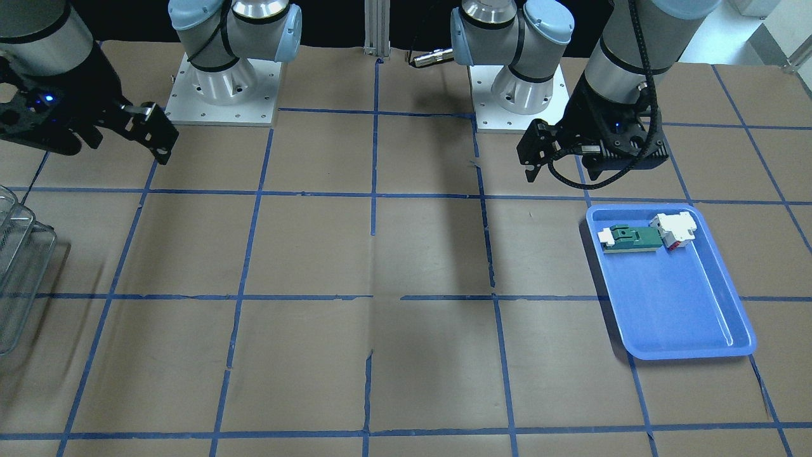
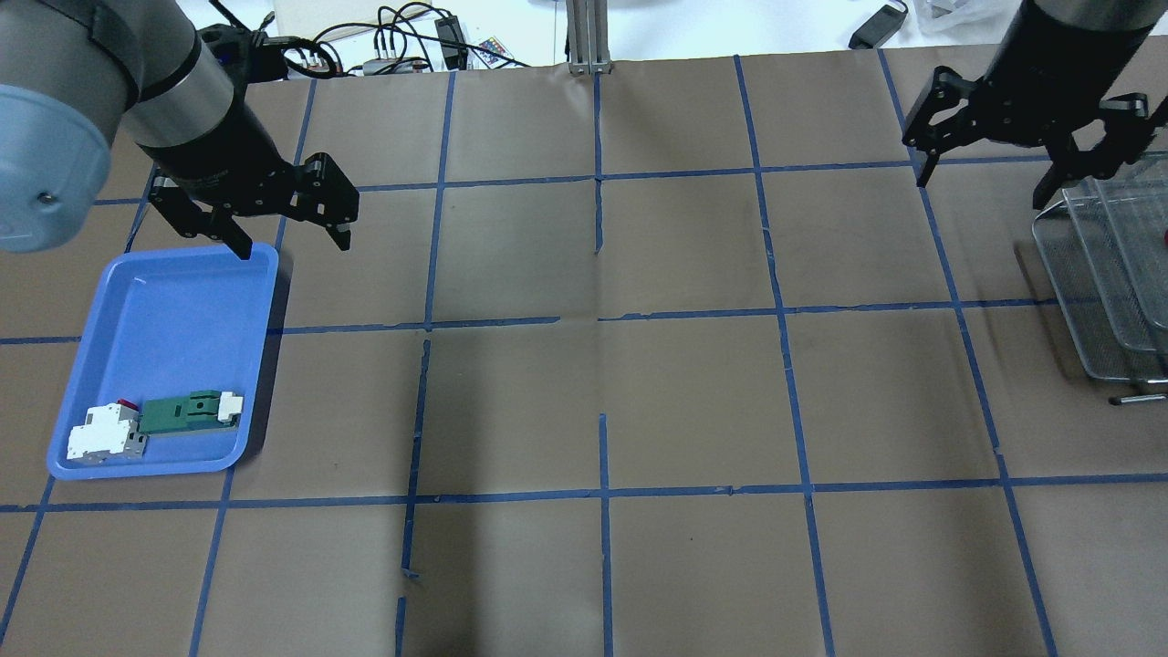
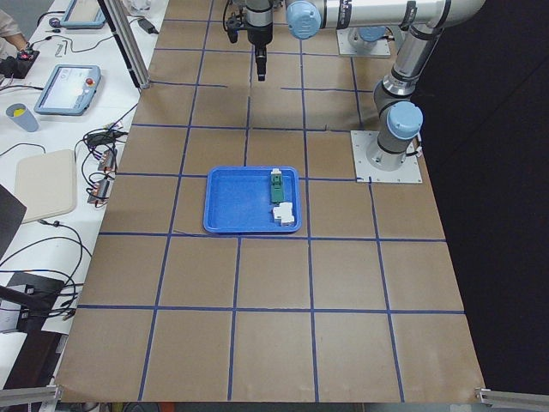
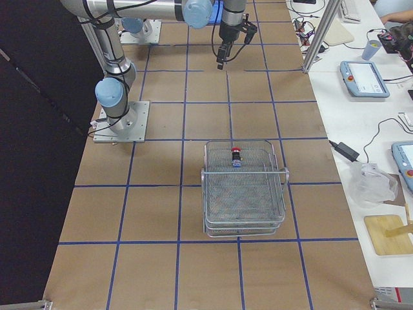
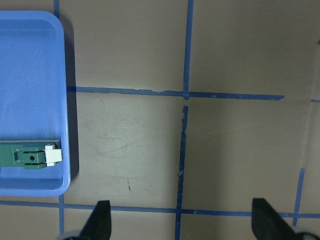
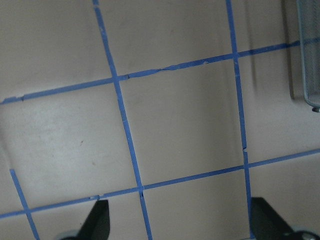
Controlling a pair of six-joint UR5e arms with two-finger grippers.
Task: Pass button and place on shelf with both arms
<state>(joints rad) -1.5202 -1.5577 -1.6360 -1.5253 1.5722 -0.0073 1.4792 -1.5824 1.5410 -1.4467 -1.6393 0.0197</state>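
Observation:
The button (image 4: 236,156), with its red cap, lies on the top tier of the wire shelf (image 4: 245,194), at the end nearer the arms. In the overhead view only a red speck of the button (image 2: 1165,237) shows at the right edge, on the shelf (image 2: 1095,274). My right gripper (image 2: 984,182) is open and empty, raised just beside the shelf's far-left corner; its fingertips (image 6: 97,217) frame bare table. My left gripper (image 2: 294,246) is open and empty above bare table beside the blue tray (image 2: 265,365).
The blue tray (image 1: 729,304) holds a green-and-white flat part (image 2: 192,411) and a white-and-red blocky part (image 2: 105,433) at its end nearer the robot. The shelf (image 1: 19,254) stands well in from the table's edge on my right. Brown paper with blue tape lines covers the table.

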